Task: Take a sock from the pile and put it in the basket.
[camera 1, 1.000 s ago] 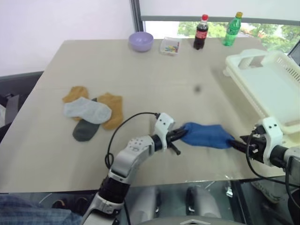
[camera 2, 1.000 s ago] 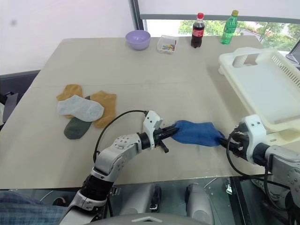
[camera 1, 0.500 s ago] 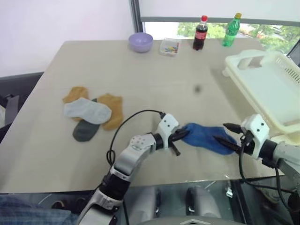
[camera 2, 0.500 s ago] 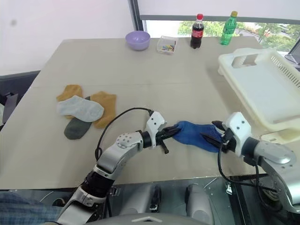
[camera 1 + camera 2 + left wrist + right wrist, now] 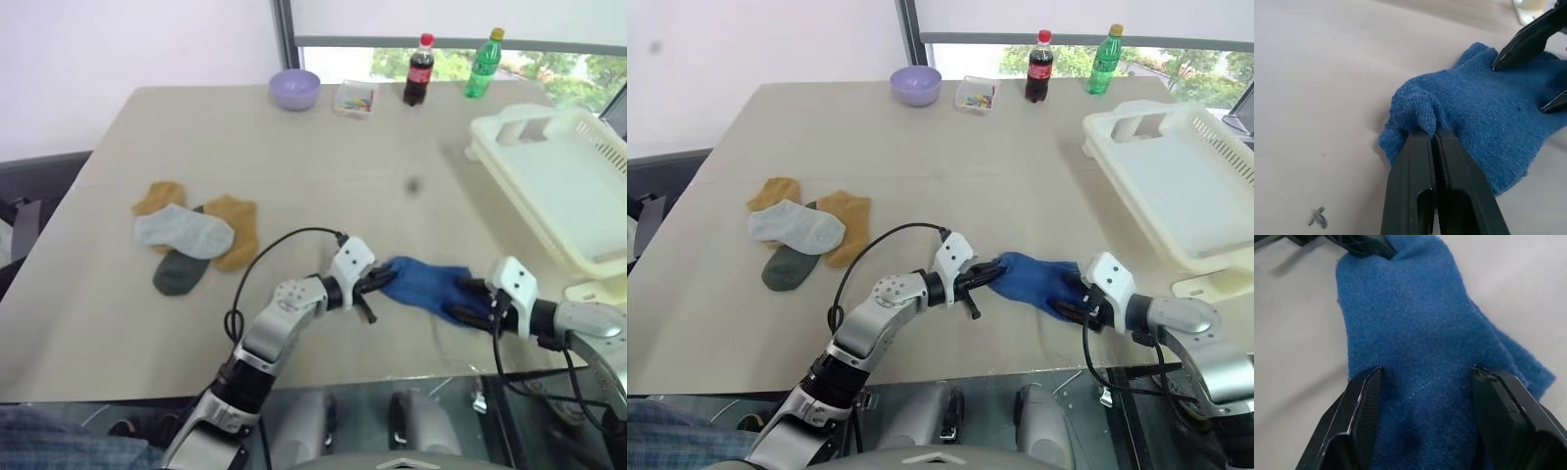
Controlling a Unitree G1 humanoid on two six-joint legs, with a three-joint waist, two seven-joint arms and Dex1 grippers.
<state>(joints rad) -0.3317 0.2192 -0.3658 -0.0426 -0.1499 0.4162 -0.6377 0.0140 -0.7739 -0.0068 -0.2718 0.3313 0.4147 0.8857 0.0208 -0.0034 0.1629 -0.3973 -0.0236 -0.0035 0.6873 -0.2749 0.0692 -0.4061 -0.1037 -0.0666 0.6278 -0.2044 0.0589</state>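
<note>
Now the right tool [image 5: 1070,297] has dropped onto the far end of the blue sock [image 5: 428,286], its fingers [image 5: 1359,413] spread apart and straddling the fabric without pinching it; a second ago it was already at that end, over the cloth. The left tool [image 5: 380,284] stays clamped on the sock's near end, fingers [image 5: 1422,196] together on a bunched fold. The sock lies flat on the desk [image 5: 323,157] between both tools, well apart from the pile [image 5: 191,238] and short of the basket [image 5: 558,186]. To my eye this sets up a handover: the left tool probably lets go now and leaves the sock to the still open right one, since the basket sits on the right side.
</note>
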